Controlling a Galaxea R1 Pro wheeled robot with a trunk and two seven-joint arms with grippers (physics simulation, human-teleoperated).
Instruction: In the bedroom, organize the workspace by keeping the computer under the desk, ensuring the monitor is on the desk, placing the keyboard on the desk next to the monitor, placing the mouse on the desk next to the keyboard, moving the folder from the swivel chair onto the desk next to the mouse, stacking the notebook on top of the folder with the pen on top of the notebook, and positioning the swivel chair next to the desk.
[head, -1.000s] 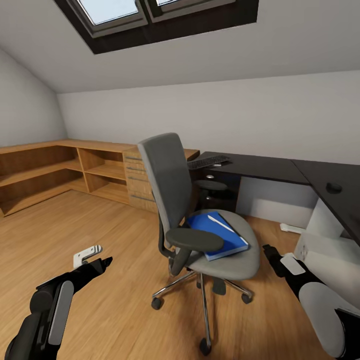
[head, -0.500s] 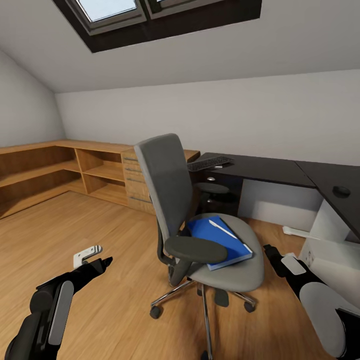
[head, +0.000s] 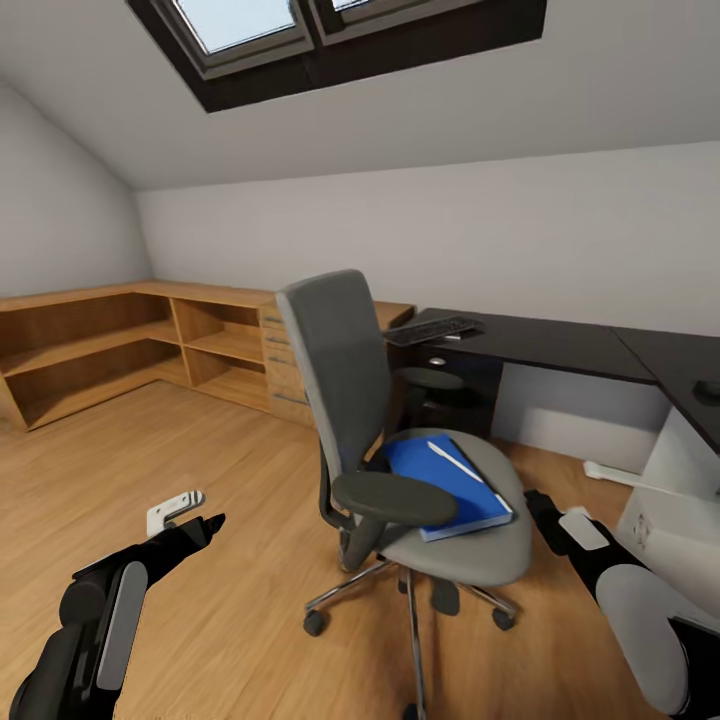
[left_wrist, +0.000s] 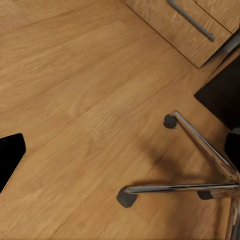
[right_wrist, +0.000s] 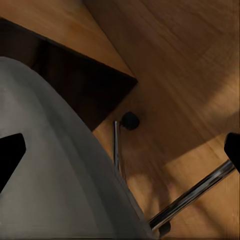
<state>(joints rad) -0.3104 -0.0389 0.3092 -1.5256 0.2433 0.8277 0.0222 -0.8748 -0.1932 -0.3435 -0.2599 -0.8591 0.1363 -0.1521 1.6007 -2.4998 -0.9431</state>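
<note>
Arms reach forward low in the head view: the left end effector (head: 195, 515) hovers over the wood floor (head: 200, 450), the right end effector (head: 548, 510) just beside the swivel chair (head: 400, 440); whether either is released or clenched cannot be told. The blue folder (head: 450, 485) lies on the chair's seat with the white pen (head: 455, 462) on top. Behind, the keyboard (head: 435, 328) rests on the black counter (head: 560, 345), beside the light wood drawer unit (head: 285, 365).
</note>
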